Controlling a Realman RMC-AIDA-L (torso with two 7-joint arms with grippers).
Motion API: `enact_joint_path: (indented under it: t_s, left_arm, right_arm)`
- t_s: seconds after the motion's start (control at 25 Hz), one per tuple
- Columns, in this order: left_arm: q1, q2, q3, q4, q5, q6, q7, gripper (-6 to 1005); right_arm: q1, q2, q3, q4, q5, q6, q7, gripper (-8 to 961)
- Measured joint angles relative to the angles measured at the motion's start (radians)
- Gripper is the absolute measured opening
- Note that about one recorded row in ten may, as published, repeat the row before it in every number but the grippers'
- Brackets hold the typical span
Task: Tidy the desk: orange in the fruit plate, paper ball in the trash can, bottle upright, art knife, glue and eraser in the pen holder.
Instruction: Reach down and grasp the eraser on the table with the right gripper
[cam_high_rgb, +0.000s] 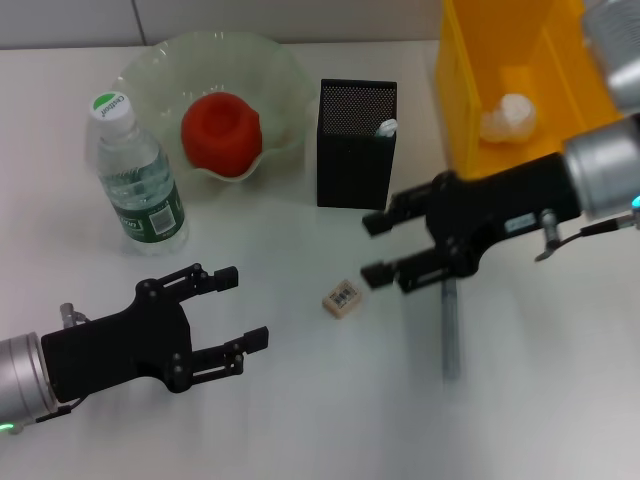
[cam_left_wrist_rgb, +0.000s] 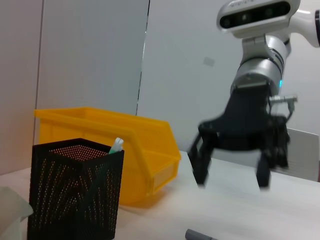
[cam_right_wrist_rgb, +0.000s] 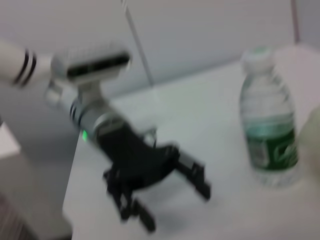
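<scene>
Since the eraser (cam_high_rgb: 342, 298) lies loose on the counter (cam_high_rgb: 330, 400), the right hand (cam_high_rgb: 382, 248) is held wide open and empty just beside it. For now the left hand (cam_high_rgb: 245, 312) is parked nearby, likewise open and empty.

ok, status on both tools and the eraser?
Right tool open, empty, just above the eraser. Left tool open, idle, near side of desk. Eraser flat on desk, nothing blocking it.

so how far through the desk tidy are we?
Done: orange in fruit plate, paper ball in trash can, bottle upright, one item in pen holder. In hand: nothing; right gripper open near eraser. Left: eraser, grey tool. Left gripper open, idle.
</scene>
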Motion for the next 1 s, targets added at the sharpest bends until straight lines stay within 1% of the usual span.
enact_joint_path:
  t_s: [0.04,0.08,0.12,0.16,0.2,0.24,0.28,0.32,0.36,0.4,0.68,0.72,0.76,0.8,1.0]
  left_arm:
    - [0.0,0.0,0.0,0.0,0.0,0.0,0.0,791]
    - [0.0,0.0,0.0,0.0,0.0,-0.001,0.0,791]
    - [0.0,-0.001,0.0,0.0,0.0,-0.001,0.0,790]
    - [0.0,-0.001,0.0,0.0,0.0,-0.001,0.0,790]
    - [0.0,-0.001,0.0,0.0,0.0,-0.001,0.0,790]
    - [0.0,-0.002,0.0,-0.003,0.0,-0.001,0.0,790]
    - [0.0,-0.002,0.0,-0.003,0.0,-0.001,0.0,790]
    - [0.0,-0.002,0.0,-0.005,0.0,-0.001,-0.002,790]
    - [0.0,-0.002,0.0,-0.005,0.0,-0.001,-0.002,790]
    - [0.0,-0.003,0.0,-0.006,0.0,-0.001,-0.002,790]
    - [0.0,-0.005,0.0,-0.011,0.0,-0.002,-0.005,790]
    - [0.0,-0.005,0.0,-0.011,0.0,-0.001,-0.006,790]
    - [0.0,-0.005,0.0,-0.011,0.0,-0.001,-0.006,790]
    - [0.0,-0.006,0.0,-0.012,0.0,0.001,-0.008,790]
    - [0.0,-0.007,0.0,-0.014,-0.002,0.003,-0.008,790]
  right_arm:
    - [0.0,0.0,0.0,0.0,0.0,0.0,0.0,678]
    - [0.016,0.009,0.0,0.0,-0.037,0.004,0.004,676]
    - [0.041,0.025,-0.002,-0.003,-0.1,0.023,0.008,675]
    - [0.041,0.025,-0.002,-0.003,-0.1,0.023,0.008,673]
    - [0.059,0.036,-0.023,0.001,-0.146,0.062,0.01,671]
    - [0.066,0.039,-0.043,0.006,-0.158,0.084,0.011,669]
    - [0.066,0.039,-0.043,0.006,-0.158,0.084,0.011,668]
    - [0.074,0.041,-0.09,0.016,-0.161,0.127,0.014,666]
    - [0.074,0.041,-0.09,0.016,-0.161,0.127,0.014,664]
    - [0.082,0.043,-0.128,0.026,-0.161,0.16,0.015,662]
    - [0.103,0.048,-0.188,0.046,-0.157,0.217,0.01,650]
    - [0.104,0.05,-0.229,0.048,-0.137,0.241,0.008,648]
    - [0.104,0.05,-0.229,0.048,-0.137,0.241,0.008,647]
    - [0.102,0.05,-0.274,0.05,-0.108,0.264,0.007,645]
    - [0.099,0.051,-0.352,0.05,-0.075,0.311,-0.001,636]
